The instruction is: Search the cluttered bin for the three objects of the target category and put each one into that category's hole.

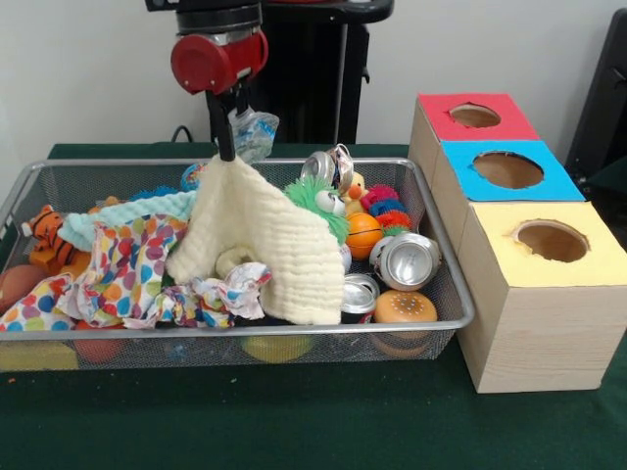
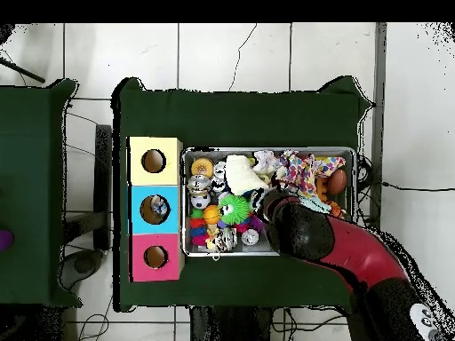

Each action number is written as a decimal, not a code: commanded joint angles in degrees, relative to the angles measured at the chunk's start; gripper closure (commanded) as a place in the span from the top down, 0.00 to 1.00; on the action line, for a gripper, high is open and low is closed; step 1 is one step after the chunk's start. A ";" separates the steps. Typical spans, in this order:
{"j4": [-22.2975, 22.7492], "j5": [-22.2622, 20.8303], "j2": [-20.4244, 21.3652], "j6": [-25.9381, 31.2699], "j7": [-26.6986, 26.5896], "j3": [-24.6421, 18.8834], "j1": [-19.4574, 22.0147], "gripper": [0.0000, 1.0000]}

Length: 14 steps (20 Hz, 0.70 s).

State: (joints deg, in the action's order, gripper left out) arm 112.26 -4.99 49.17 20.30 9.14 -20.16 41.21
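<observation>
1. Pincer (image 1: 227,152): hangs from the red and black arm (image 2: 355,253) over the far middle of the bin, clenched on the top corner of the cream cloth.
2. Cream cloth (image 1: 265,240): waffle-textured, lifted at one corner into a tent shape; its lower folds rest on the clutter in the middle of the bin.
3. Wire mesh bin (image 1: 460,294): stands on the green-covered bench (image 1: 313,421), just beside the row of boxes.
4. Spotted cloth (image 1: 122,269): white with coloured dots, crumpled in the bin beside the cream cloth, touching it.
5. Mint cloth (image 1: 127,211): a pale green band lying behind the spotted cloth.
6. Toy tiger (image 1: 44,235): orange and striped, at the bin's end farthest from the boxes.
7. Green furry toy (image 1: 318,201): with round eyes, leaning against the cream cloth.
8. Crushed cans (image 1: 407,259): silver, several, at the box end of the bin; one more stands at the far rim.
9. Toy burger (image 1: 405,308): in the near corner by the boxes.
10. Orange ball (image 1: 363,233): between the furry toy and the cans.
11. Boxes: red-topped (image 1: 446,122), blue-topped (image 1: 568,181), yellow-topped (image 1: 588,269), each with one round hole.
</observation>
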 commanded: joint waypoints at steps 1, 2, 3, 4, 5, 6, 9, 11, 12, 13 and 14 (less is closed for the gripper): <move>3.95 3.12 2.19 6.45 13.62 -3.80 -0.37 0.00; 3.96 3.24 2.20 6.44 13.45 -3.84 -0.28 0.00; 4.03 3.46 2.34 6.58 13.44 -3.84 -0.23 0.00; 3.99 3.65 2.44 6.80 13.30 -3.89 -0.14 0.00; 3.89 3.75 2.56 6.93 13.30 -3.78 -0.21 0.00; 3.86 3.86 2.59 7.02 13.23 -3.83 -0.20 0.00; 4.19 4.54 3.07 7.49 13.14 -4.02 0.03 0.00; 4.41 4.90 3.40 7.64 12.79 -4.21 0.25 0.00; 4.47 4.95 3.48 7.73 12.44 -4.27 0.45 0.00; 4.52 5.06 3.51 7.78 12.40 -4.18 0.48 0.00; 4.54 4.99 3.53 7.69 12.20 -4.08 0.51 0.00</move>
State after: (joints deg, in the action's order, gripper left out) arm 112.71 -2.37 51.65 20.50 9.14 -20.25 41.14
